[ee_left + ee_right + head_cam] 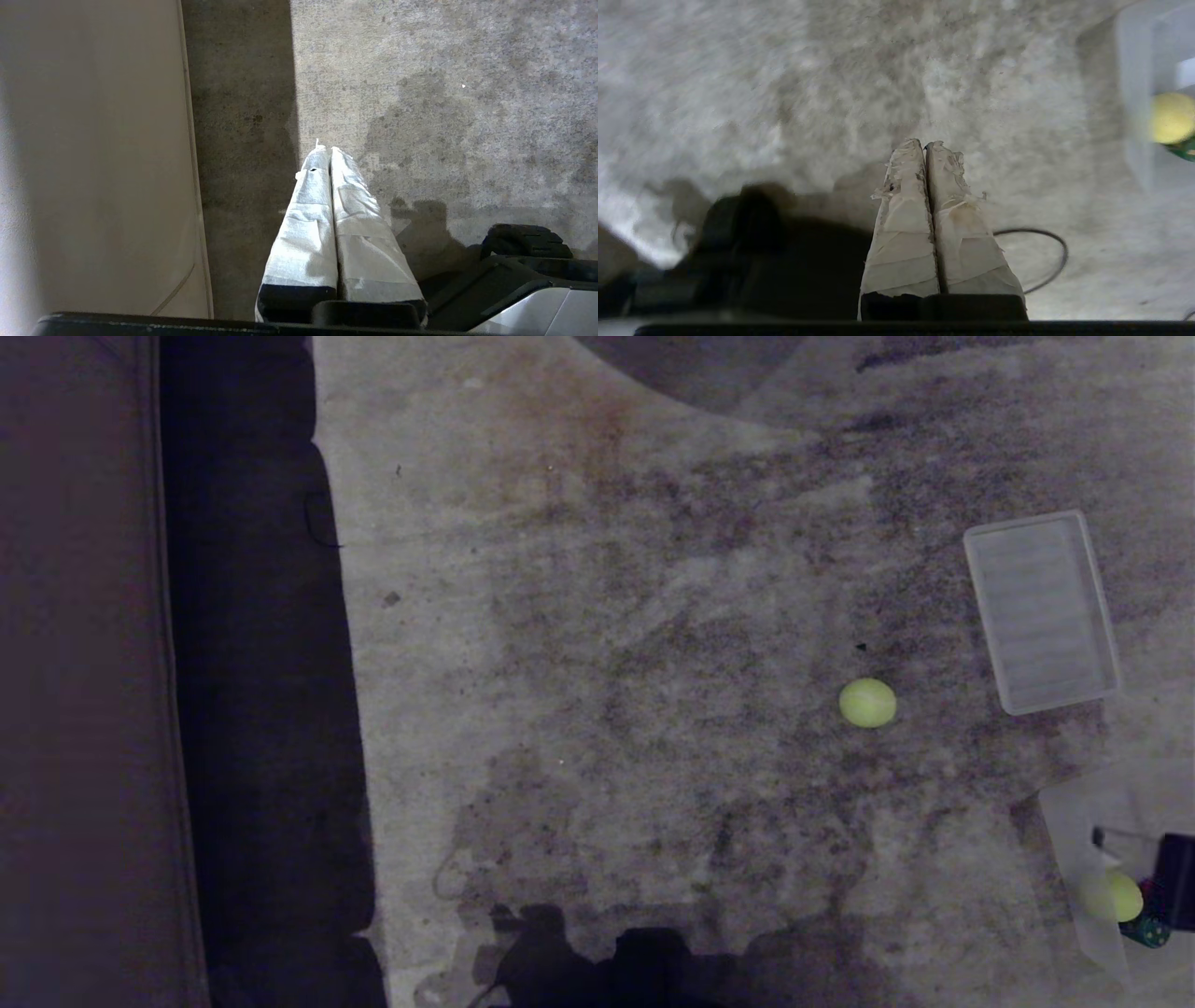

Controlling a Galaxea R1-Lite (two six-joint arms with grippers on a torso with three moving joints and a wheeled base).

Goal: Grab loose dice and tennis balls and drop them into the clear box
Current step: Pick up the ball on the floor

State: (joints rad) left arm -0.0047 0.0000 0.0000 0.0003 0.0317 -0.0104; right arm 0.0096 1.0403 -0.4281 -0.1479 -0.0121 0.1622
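A loose yellow-green tennis ball (867, 702) lies on the grey carpet, right of centre in the head view. At the lower right stands the clear box (1064, 831), holding another tennis ball (1111, 896) and a green die (1146, 931). Neither arm shows in the head view. My right gripper (924, 142) is shut and empty, hanging over bare carpet. Off to its side are the clear box (1134, 140), its tennis ball (1171, 117) and the green die (1186, 150). My left gripper (327, 148) is shut, empty and parked over the carpet.
A flat ribbed clear lid (1041, 611) lies beyond the loose ball. A dark shape (1178, 882) sits at the right edge by the box. Beige furniture (84, 709) and its shadow fill the left side. A thin cable (1045, 252) loops on the carpet near my right gripper.
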